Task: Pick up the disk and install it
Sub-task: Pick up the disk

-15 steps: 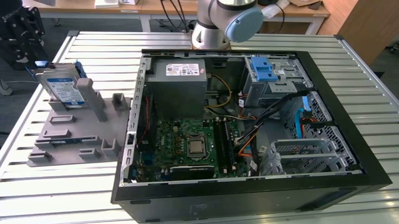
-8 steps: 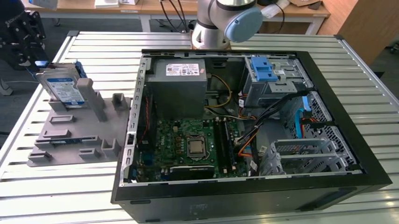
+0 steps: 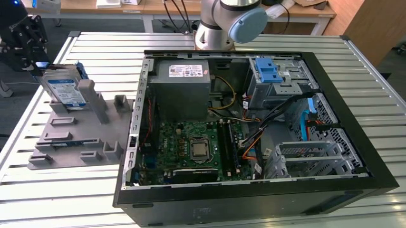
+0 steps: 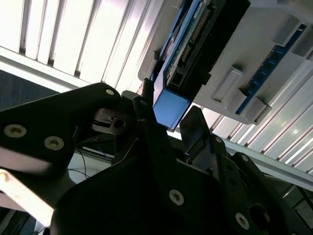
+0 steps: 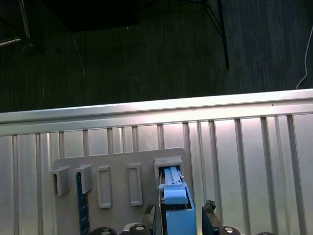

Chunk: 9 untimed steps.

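Note:
The disk (image 3: 64,89), a silver hard drive with a white-and-blue label in a blue bracket, stands on edge in a slot of the grey holder (image 3: 70,137) at the exterior view's left. My black gripper (image 3: 33,57) hangs just above and behind its top end. In the first wrist view the disk (image 5: 176,208) is seen edge-on between my two fingers (image 5: 209,211), with a gap on one side. In the second wrist view the bracket's blue end (image 4: 170,107) sits between the open fingertips (image 4: 194,126). Nothing is gripped.
An open computer case (image 3: 254,123) lies in the middle of the slatted metal table (image 3: 95,42), with a grey power supply (image 3: 182,88), a motherboard (image 3: 193,149) and a drive cage with a blue latch (image 3: 269,71). The arm's base (image 3: 219,28) stands behind the case. Dark floor lies beyond the table edge.

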### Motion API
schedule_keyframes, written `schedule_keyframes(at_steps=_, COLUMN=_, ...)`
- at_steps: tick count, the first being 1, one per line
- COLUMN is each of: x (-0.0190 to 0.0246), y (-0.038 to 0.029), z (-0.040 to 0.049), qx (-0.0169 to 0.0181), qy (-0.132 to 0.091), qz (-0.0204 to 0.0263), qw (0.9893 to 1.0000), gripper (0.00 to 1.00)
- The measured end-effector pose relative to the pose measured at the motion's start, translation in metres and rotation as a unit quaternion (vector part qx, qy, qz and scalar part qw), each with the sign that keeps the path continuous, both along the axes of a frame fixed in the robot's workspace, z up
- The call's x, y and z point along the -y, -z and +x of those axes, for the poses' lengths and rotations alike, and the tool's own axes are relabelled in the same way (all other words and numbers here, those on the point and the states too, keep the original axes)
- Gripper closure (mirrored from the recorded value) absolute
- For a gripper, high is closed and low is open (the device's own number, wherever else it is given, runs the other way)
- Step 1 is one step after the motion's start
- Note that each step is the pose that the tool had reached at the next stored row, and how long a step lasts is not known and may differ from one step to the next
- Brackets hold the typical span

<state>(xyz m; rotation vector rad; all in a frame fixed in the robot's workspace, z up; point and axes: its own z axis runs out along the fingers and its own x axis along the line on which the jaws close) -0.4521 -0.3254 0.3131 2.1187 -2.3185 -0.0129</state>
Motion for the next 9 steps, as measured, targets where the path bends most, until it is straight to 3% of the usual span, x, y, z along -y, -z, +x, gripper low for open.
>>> schedule_keyframes(at_steps=9, x=0.0006, y=0.0089, z=-0.0012, qx=0.0004, qy=-0.012, qz=0.0, qw=0.9999, gripper=0.51)
